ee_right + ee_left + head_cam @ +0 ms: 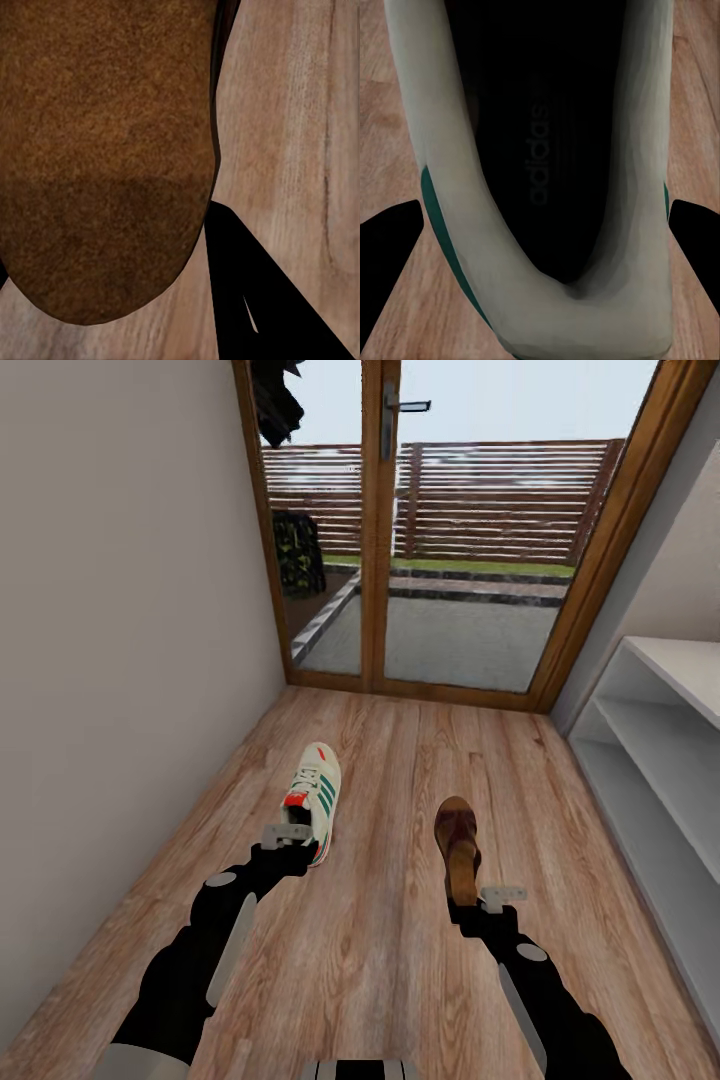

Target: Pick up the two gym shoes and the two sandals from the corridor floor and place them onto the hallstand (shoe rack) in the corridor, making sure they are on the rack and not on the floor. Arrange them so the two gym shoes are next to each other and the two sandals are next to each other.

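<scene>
A white gym shoe [318, 798] with green stripes and a red tongue patch is held toe-away over the corridor floor [380, 960]. My left gripper [292, 847] is at its heel. In the left wrist view the black fingers [390, 259] touch both sides of the gym shoe's heel collar [472, 225], so the left gripper [546, 202] is shut on it. One brown sandal [458, 845] sits to the right, and my right gripper [472, 905] grips its near end. The right wrist view has the sandal [105, 150] close up against one finger [255, 300]. The hallstand [660, 760] stands at the right.
A glass door with a wooden frame [372, 560] closes the corridor ahead. A plain wall [120, 660] runs along the left. The hallstand's grey shelves line the right edge, with open plank floor between the shoes and around both arms.
</scene>
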Robot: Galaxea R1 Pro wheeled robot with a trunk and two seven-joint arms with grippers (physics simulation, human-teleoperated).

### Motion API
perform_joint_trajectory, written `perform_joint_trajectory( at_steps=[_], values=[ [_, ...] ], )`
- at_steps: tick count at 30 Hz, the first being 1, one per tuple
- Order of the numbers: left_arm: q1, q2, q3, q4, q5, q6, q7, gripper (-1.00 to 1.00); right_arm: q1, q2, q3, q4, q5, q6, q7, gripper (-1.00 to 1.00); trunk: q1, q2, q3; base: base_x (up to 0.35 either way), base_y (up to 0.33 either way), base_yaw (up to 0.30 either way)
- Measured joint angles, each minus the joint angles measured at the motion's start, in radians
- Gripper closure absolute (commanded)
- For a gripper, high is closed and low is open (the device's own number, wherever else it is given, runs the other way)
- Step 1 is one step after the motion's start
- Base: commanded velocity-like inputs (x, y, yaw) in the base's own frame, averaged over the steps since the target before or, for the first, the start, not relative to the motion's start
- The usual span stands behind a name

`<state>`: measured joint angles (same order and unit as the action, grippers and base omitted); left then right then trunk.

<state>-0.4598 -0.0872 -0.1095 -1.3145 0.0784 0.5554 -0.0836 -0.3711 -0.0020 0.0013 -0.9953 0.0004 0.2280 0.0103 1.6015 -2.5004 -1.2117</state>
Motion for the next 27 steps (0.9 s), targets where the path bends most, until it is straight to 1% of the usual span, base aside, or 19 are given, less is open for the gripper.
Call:
perform_joint_trajectory(
  at_steps=[8, 12, 17, 27],
  values=[
    [0.0, 0.0, 0.0, -0.002, 0.0, 0.0, 0.0, 1.0, 0.0, -0.001, 0.0, 0.0, 0.0, 0.0, 0.0, 1.0, 0.0, 0.0, 0.002, 0.005, 0.006, 0.0],
    [0.0, 0.0, 0.0, -0.002, 0.0, 0.0, 0.0, 1.0, 0.0, -0.001, -0.002, -0.008, 0.0, 0.0, 0.0, 1.0, 0.0, 0.0, 0.002, 0.083, 0.19, -0.045],
    [0.0, 0.0, 0.0, -0.002, 0.0, 0.001, 0.0, 1.0, 0.0, -0.001, -0.003, -0.027, 0.0, 0.0, 0.0, 1.0, 0.0, 0.0, 0.003, 0.113, 0.29, -0.217],
    [0.0, 0.0, 0.0, -0.002, 0.0, 0.001, 0.0, 1.0, 0.0, -0.001, -0.003, -0.031, 0.0, 0.0, 0.0, 1.0, 0.0, 0.0, 0.01, 0.11, 0.301, -0.269]
  ],
)
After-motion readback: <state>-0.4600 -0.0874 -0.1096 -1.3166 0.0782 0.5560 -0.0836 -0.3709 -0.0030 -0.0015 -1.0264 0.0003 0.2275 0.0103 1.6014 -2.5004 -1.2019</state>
